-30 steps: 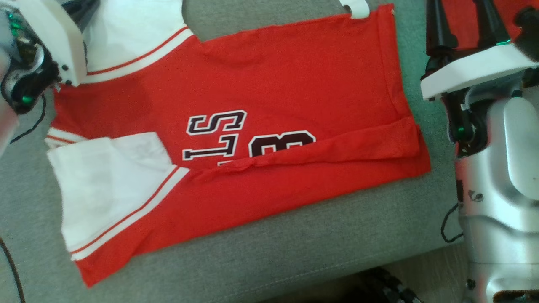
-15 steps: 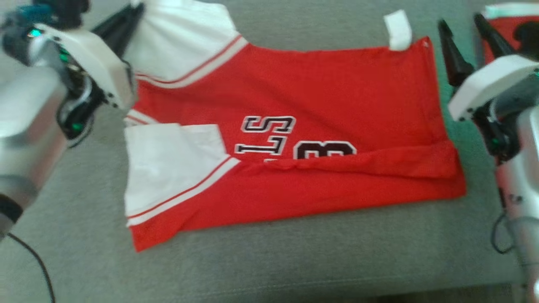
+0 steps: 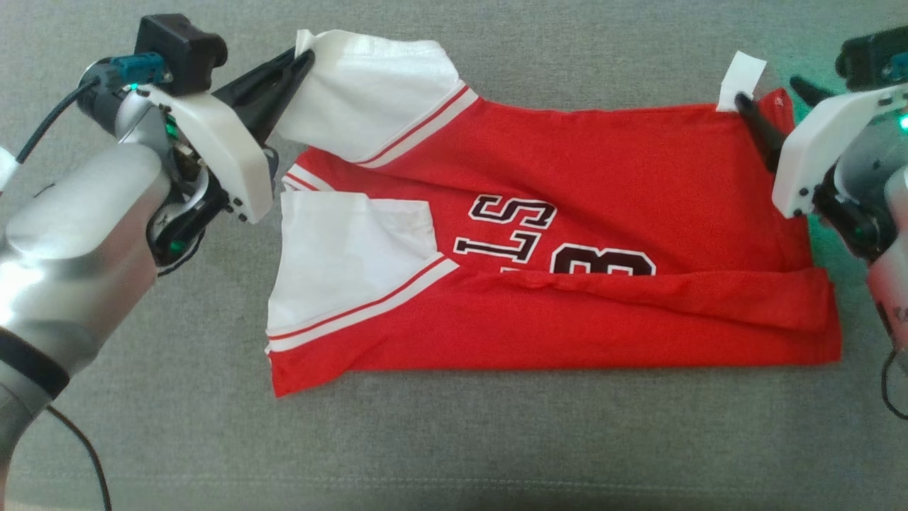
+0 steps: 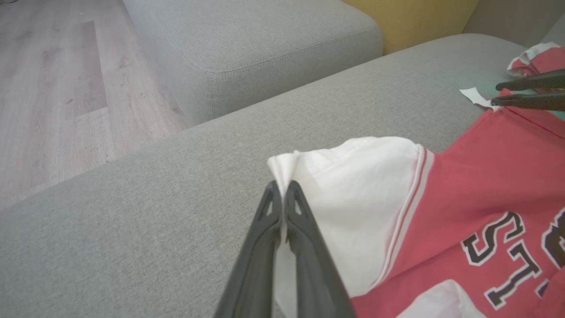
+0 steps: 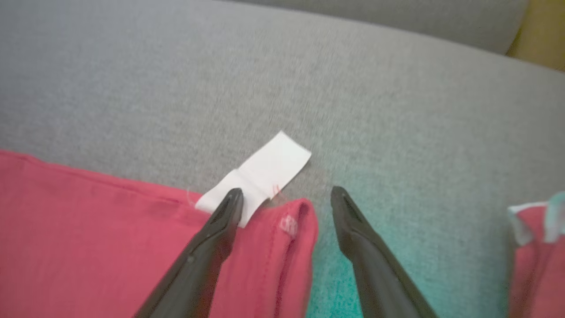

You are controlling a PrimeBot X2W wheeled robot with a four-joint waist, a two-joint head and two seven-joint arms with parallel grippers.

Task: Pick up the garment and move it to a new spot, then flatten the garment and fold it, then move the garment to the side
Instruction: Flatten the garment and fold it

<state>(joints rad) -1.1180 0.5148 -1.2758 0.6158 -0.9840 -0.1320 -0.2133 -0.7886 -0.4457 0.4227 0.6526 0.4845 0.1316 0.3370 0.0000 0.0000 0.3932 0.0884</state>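
Your left tool pinches the white sleeve of the red jersey, lying on the grey sofa cushion, probably to pull it flat. Your right tool stands spread around the hem corner, seemingly ready to grip.

**Room Near Me, A Cloth On My Right**

The grey cushion is bare on the near side of the red shirt, and on the far side too. I can pass there. My right end effector has its fingers spread over the shirt's corner. Another red cloth lies near on its right, in the way.
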